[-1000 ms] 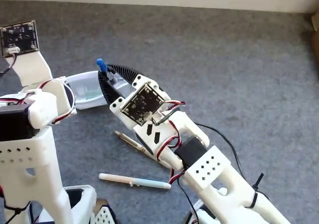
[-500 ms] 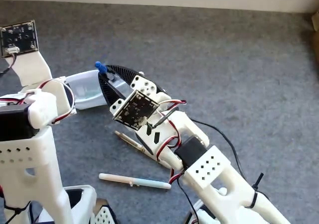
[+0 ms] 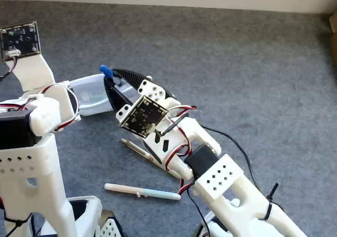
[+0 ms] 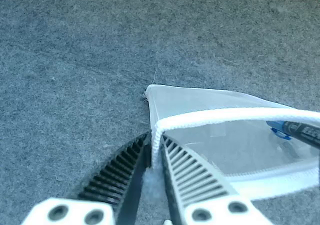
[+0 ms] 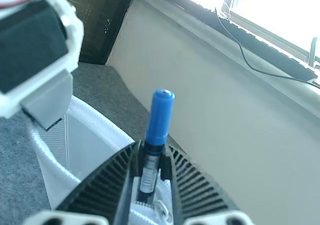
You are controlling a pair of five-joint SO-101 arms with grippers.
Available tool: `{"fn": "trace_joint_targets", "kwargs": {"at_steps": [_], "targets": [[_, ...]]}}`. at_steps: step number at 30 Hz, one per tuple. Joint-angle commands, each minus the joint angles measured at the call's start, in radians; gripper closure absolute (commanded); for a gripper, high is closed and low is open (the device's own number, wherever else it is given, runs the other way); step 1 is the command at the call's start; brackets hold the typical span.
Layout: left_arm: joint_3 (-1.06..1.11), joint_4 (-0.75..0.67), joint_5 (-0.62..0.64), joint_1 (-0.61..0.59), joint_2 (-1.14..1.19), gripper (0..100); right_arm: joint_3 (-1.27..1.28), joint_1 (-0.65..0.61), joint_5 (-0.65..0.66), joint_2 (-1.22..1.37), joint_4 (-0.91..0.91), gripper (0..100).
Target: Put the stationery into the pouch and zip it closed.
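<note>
1. The left tool (image 4: 153, 144) is clamped on the white rim of the pouch (image 4: 225, 135) at one corner, and that pinch alone holds the mouth up off the table (image 3: 237, 63).
2. The right tool (image 5: 152, 149) is clamped on the blue marker (image 5: 159, 116). The jaws grip the barrel and the blue end sticks out past them.
3. In the high view the right tool (image 3: 122, 82) sits right at the open end of the pouch (image 3: 90, 94), across from the left arm. The marker's blue end (image 3: 106, 68) stands just above the rim.
4. The left wrist view shows a dark-and-blue part of the marker (image 4: 296, 130) at the far side of the mouth, just under the rim band. Its lower end looks to be in the mouth, though how deep I cannot tell.
5. Risk: if the marker is let go while mostly outside, it could tip over the rim onto the table.
6. Risk: pushing it in at an angle could snag the mesh, dragging the rim out of the left tool's one-corner pinch so the mouth collapses.
7. A thin pen (image 3: 136, 148) and a white pen (image 3: 142, 192) lie on the table near the right arm, which could knock them away as it swings.
</note>
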Motion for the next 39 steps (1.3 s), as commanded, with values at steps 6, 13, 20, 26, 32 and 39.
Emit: {"fn": "trace_joint_targets", "kwargs": {"at_steps": [6,13,20,26,32,39], "targets": [[0.027,-0.015,-0.009,-0.018,0.004,99,-0.110,0.002,0.009,-0.015,0.110,80.7],[0.027,-0.015,-0.009,-0.018,0.004,99,-0.160,0.002,0.008,-0.013,0.170,80.7],[0.027,-0.015,-0.009,-0.018,0.004,99,-0.166,0.004,0.008,-0.015,0.171,80.7],[0.028,-0.015,-0.009,-0.018,0.004,99,-0.168,0.004,0.008,-0.019,0.173,80.7],[0.028,-0.015,-0.009,-0.036,0.002,99,-0.168,0.004,0.008,-0.110,0.196,80.7],[0.019,-0.040,-0.009,-0.139,0.002,99,-0.305,0.004,-0.023,-0.154,0.423,80.7]]}}
